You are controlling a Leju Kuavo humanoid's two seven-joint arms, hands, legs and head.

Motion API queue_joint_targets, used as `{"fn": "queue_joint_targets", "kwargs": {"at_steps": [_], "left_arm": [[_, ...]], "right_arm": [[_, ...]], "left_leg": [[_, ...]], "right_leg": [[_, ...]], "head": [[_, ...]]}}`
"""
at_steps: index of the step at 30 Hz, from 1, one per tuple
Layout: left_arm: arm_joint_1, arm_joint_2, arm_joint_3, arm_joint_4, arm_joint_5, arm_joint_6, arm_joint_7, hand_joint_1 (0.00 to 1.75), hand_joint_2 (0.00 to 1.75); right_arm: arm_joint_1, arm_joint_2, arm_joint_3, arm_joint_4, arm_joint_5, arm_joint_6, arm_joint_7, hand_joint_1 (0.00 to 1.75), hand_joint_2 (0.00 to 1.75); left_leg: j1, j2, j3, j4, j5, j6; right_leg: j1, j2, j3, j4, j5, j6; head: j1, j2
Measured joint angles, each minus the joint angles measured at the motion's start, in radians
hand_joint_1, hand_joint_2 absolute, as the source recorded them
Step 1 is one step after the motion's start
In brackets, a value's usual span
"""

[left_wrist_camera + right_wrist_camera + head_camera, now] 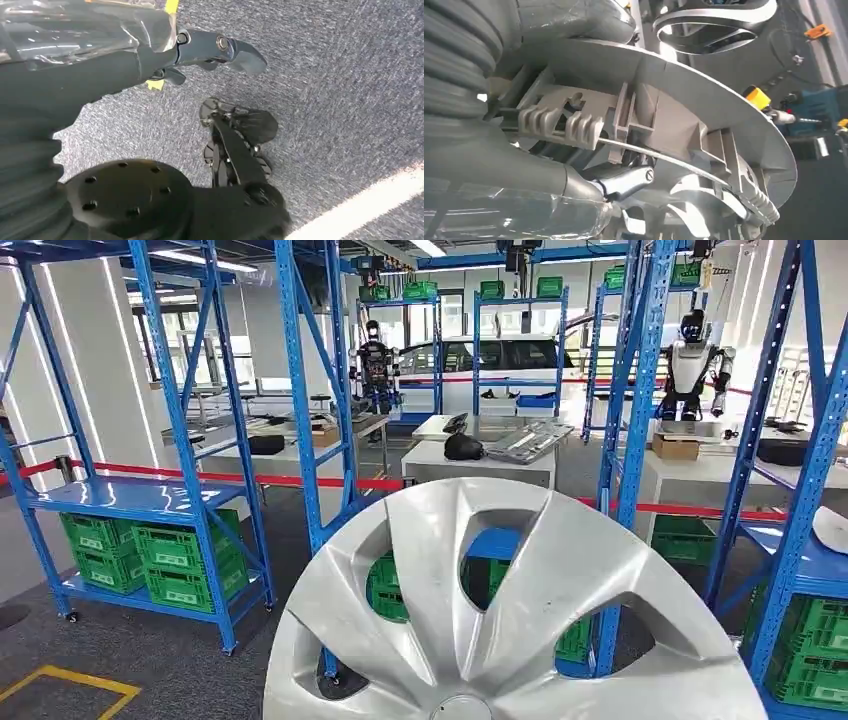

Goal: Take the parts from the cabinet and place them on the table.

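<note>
One silver hubcap [510, 610] stands upright close in front, and its ribbed back [684, 115] shows in the right wrist view. Using it as the landmark: three blue racks can be made out, one far left [150, 490], one just behind it [320, 390], and one on its right [640, 390] [800, 490]. Further back stand at least three more, though the tangle of posts makes that count unsure. Green crates [150, 550] fill the low shelves left, behind and right of the hubcap, too overlapped to count. Two humanoid robots stand beyond it, one dark [376, 365] and one white [690, 365]. About three white desks [480, 460] lie behind. One white car [500, 355] is parked farthest back. One hand [220, 50] shows over the carpet, one [619, 182] behind the hubcap.
</note>
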State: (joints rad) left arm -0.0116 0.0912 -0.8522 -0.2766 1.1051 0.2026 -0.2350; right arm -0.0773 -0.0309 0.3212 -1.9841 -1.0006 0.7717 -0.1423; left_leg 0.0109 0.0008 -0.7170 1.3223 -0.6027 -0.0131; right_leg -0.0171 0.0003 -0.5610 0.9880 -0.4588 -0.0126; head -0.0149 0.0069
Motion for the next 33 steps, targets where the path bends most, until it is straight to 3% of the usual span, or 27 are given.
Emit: {"fn": "queue_joint_targets", "kwargs": {"at_steps": [1,3,4,5,8,9,10,11,13,14,15,16,18,19,20,23,25,26,28,29,30,31,33], "left_arm": [[0.000,0.000,0.000,0.000,-0.003,0.000,0.000,0.00,1.75],[0.000,0.000,0.000,0.000,-0.006,0.001,-0.001,0.00,1.75],[-0.001,0.001,0.001,0.000,-0.006,0.001,-0.002,0.00,1.75],[-0.001,0.001,0.001,0.000,-0.006,0.001,-0.002,0.00,1.75],[0.001,0.002,0.002,0.000,-0.006,0.005,-0.004,0.00,1.75],[0.000,0.002,0.002,0.000,-0.006,0.007,-0.004,0.00,1.75],[-0.001,0.000,0.002,0.000,-0.007,0.009,-0.004,0.00,1.75],[-0.001,0.001,0.002,0.000,-0.010,0.010,-0.004,0.00,1.75],[0.000,0.002,0.003,0.000,-0.019,0.013,-0.004,0.00,1.75],[0.000,0.002,0.003,0.000,-0.023,0.013,-0.004,0.00,1.75],[0.000,0.002,0.003,0.000,-0.027,0.013,-0.003,0.00,1.75],[0.001,0.002,0.004,-0.001,-0.028,0.013,0.000,0.00,1.75],[0.002,0.002,0.005,-0.007,-0.029,0.013,0.003,0.00,1.75],[0.002,0.002,0.008,-0.011,-0.030,0.014,0.003,0.00,1.75],[0.002,0.002,0.009,-0.012,-0.031,0.016,0.003,0.00,1.75],[0.008,0.004,0.010,-0.016,-0.033,0.016,0.003,0.00,1.75],[0.011,0.006,0.010,-0.017,-0.033,0.017,0.004,0.00,1.75],[0.012,0.006,0.010,-0.019,-0.034,0.016,0.004,0.00,1.75],[0.012,0.006,0.010,-0.019,-0.036,0.017,0.004,0.00,1.75],[0.014,0.006,0.010,-0.019,-0.036,0.017,0.005,0.00,1.75],[0.016,0.006,0.010,-0.019,-0.036,0.017,0.005,0.00,1.75],[0.017,0.006,0.010,-0.019,-0.037,0.017,0.005,0.00,1.75],[0.017,0.008,0.010,-0.023,-0.037,0.021,0.005,0.00,1.75]], "right_arm": [[0.000,0.000,0.000,0.000,0.005,0.000,-0.001,1.75,1.75],[0.000,0.002,0.000,-0.003,0.008,0.000,-0.004,1.75,1.75],[-0.001,0.002,0.000,-0.006,0.008,0.001,-0.005,1.75,1.75],[-0.002,0.002,0.000,-0.009,0.008,0.002,-0.006,1.75,1.75],[-0.003,0.003,0.002,-0.011,0.013,0.002,-0.006,1.75,1.75],[-0.004,0.003,0.002,-0.013,0.014,0.002,-0.006,1.75,1.75],[-0.004,0.003,0.003,-0.013,0.015,0.002,-0.006,1.75,1.75],[-0.008,0.002,0.003,-0.015,0.018,0.002,-0.006,1.75,1.75],[-0.007,0.002,0.004,-0.015,0.029,0.002,-0.006,1.75,1.75],[-0.006,0.001,0.005,-0.014,0.034,0.002,-0.005,1.75,1.75],[-0.005,0.000,0.006,-0.014,0.035,0.003,-0.005,1.75,1.75],[-0.006,0.000,0.007,-0.014,0.035,0.003,-0.005,1.75,1.75],[-0.006,0.000,0.009,-0.014,0.034,0.006,-0.005,1.75,1.75],[-0.007,0.000,0.010,-0.014,0.034,0.006,-0.005,1.75,1.75],[-0.007,0.001,0.011,-0.014,0.034,0.007,-0.004,1.75,1.75],[-0.007,0.001,0.012,-0.014,0.034,0.007,-0.004,1.75,1.75],[-0.008,0.002,0.012,-0.015,0.034,0.007,-0.004,1.75,1.75],[-0.008,0.003,0.013,-0.015,0.034,0.008,-0.004,1.75,1.75],[-0.008,0.004,0.013,-0.015,0.034,0.008,-0.004,1.75,1.75],[-0.007,0.004,0.013,-0.014,0.034,0.008,-0.004,1.75,1.75],[-0.006,0.004,0.013,-0.014,0.034,0.008,-0.004,1.75,1.75],[-0.006,0.004,0.013,-0.014,0.034,0.008,-0.004,1.75,1.75],[-0.007,0.004,0.013,-0.014,0.034,0.011,-0.004,1.75,1.75]], "left_leg": [[0.000,0.000,0.027,-0.047,0.032,0.002],[0.000,-0.001,0.128,-0.231,0.115,0.009],[-0.001,-0.003,0.171,-0.313,0.129,0.015],[-0.009,-0.003,0.179,-0.329,0.118,0.017],[-0.013,-0.003,0.169,-0.327,0.124,0.026],[-0.007,-0.002,0.177,-0.339,0.134,0.038],[-0.003,-0.001,0.178,-0.344,0.139,0.045],[-0.003,0.000,0.174,-0.344,0.143,0.051],[-0.005,0.000,0.167,-0.344,0.144,0.053],[-0.006,0.000,0.165,-0.343,0.145,0.054],[-0.007,-0.002,0.164,-0.343,0.146,0.054],[-0.007,-0.003,0.164,-0.343,0.146,0.054],[-0.007,-0.009,0.166,-0.339,0.145,0.052],[-0.007,-0.012,0.165,-0.335,0.143,0.048],[-0.017,-0.014,0.157,-0.326,0.140,0.041],[-0.012,-0.015,0.152,-0.328,0.146,0.028],[-0.007,-0.014,0.141,-0.314,0.130,0.017],[-0.007,-0.011,0.122,-0.269,0.100,0.011],[-0.001,-0.007,0.048,-0.109,0.027,0.002],[0.001,-0.006,0.014,-0.039,0.004,-0.001],[0.002,-0.006,-0.004,-0.004,0.002,-0.002],[0.002,-0.006,0.005,-0.024,0.023,-0.001],[0.002,0.000,0.083,-0.181,0.108,0.005]], "right_leg": [[0.000,0.000,0.001,0.000,0.000,0.000],[0.001,0.001,0.004,0.000,0.001,0.001],[0.001,0.001,0.005,0.000,0.002,0.003],[0.010,0.001,0.000,0.002,0.004,0.008],[0.006,0.001,-0.006,-0.003,0.012,0.021],[0.010,0.001,-0.008,-0.001,0.010,0.028],[0.007,0.000,-0.023,0.020,-0.006,0.027],[0.007,0.000,-0.047,0.074,-0.038,0.020],[0.006,0.000,-0.125,0.244,-0.107,0.013],[0.006,0.000,-0.153,0.309,-0.128,0.015],[0.005,0.000,-0.161,0.329,-0.128,0.021],[0.004,0.000,-0.141,0.295,-0.110,0.029],[0.001,0.000,-0.049,0.121,-0.042,0.046],[-0.001,0.002,-0.004,0.032,-0.013,0.049],[0.003,0.003,0.012,0.005,-0.019,0.039],[0.008,0.003,0.003,0.008,-0.014,0.025],[-0.003,0.000,0.005,0.000,-0.006,0.013],[-0.004,-0.001,0.005,0.000,-0.008,0.009],[-0.002,-0.003,0.004,0.001,-0.007,0.003],[-0.001,-0.004,0.004,0.001,-0.007,0.003],[0.000,-0.006,0.004,0.001,-0.007,0.003],[0.000,-0.006,0.005,0.001,-0.007,0.003],[0.000,-0.008,0.008,0.001,-0.007,0.004]], "head": [[0.000,0.000],[0.000,0.000],[0.000,0.000],[0.000,0.000],[0.000,0.000],[0.001,0.000],[0.001,0.000],[0.003,0.000],[0.004,0.000],[0.004,0.000],[0.004,0.000],[0.005,0.000],[0.005,0.000],[0.005,0.000],[0.006,0.000],[0.003,0.000],[0.004,0.000],[0.000,0.000],[0.000,0.000],[-0.001,0.000],[-0.001,0.000],[-0.001,0.000],[-0.001,0.000]]}}
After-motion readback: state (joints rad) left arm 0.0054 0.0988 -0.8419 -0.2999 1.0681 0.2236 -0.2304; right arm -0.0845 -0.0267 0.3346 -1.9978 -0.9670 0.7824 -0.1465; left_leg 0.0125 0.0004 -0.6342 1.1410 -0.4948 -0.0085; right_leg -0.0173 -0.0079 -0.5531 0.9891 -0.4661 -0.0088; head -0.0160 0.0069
